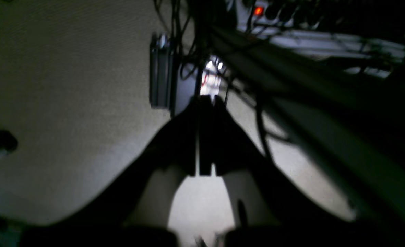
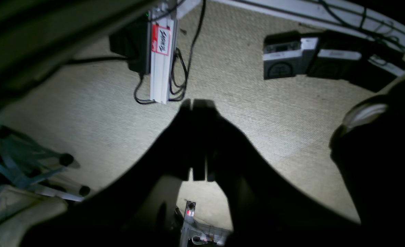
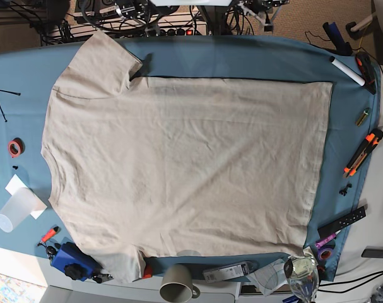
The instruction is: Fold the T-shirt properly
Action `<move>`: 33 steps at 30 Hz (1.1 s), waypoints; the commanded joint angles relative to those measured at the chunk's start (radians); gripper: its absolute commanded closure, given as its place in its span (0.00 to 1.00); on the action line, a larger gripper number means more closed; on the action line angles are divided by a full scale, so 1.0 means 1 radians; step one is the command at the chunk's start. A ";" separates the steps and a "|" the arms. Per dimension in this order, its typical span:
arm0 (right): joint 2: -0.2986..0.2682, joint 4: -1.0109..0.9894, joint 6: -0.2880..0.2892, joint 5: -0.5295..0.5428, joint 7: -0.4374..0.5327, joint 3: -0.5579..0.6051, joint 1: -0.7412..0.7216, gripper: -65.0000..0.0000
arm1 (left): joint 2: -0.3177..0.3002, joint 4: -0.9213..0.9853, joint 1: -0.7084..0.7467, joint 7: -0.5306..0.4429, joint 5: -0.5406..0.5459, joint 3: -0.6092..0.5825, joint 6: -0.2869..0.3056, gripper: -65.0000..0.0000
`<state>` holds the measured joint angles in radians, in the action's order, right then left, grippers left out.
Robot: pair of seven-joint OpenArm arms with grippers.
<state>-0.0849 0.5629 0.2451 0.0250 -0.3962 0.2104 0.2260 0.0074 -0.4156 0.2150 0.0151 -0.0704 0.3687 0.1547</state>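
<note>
The beige T-shirt (image 3: pixel 185 170) lies flat and spread out on the teal table cloth (image 3: pixel 241 57) in the base view, with its collar side to the left, hem to the right and one sleeve (image 3: pixel 100 63) at top left. Only bits of my arms show at the top edge of the base view. In the left wrist view my left gripper (image 1: pixel 205 101) is a dark silhouette, shut on nothing, aimed at the carpet floor. In the right wrist view my right gripper (image 2: pixel 197 103) is likewise shut on nothing, over carpet.
Around the shirt lie a red tape roll (image 3: pixel 14 147), a plastic cup (image 3: pixel 14 211), a blue object (image 3: pixel 74 260), a beige mug (image 3: pixel 176 284), an orange knife (image 3: pixel 363 151), a white marker (image 3: pixel 347 71) and a black remote (image 3: pixel 342 221). Cables and aluminium posts (image 2: pixel 161 55) stand on the floor.
</note>
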 commanded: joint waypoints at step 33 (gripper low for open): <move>-0.296 1.582 0.040 0.396 -0.344 -0.573 0.871 1.00 | -0.141 -1.336 0.939 0.188 0.362 0.001 0.053 1.00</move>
<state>-0.3763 2.1311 0.2871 0.4191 -0.7563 -0.3584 1.0840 -0.1299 -1.7412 1.1324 0.2157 0.2886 0.3656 0.2070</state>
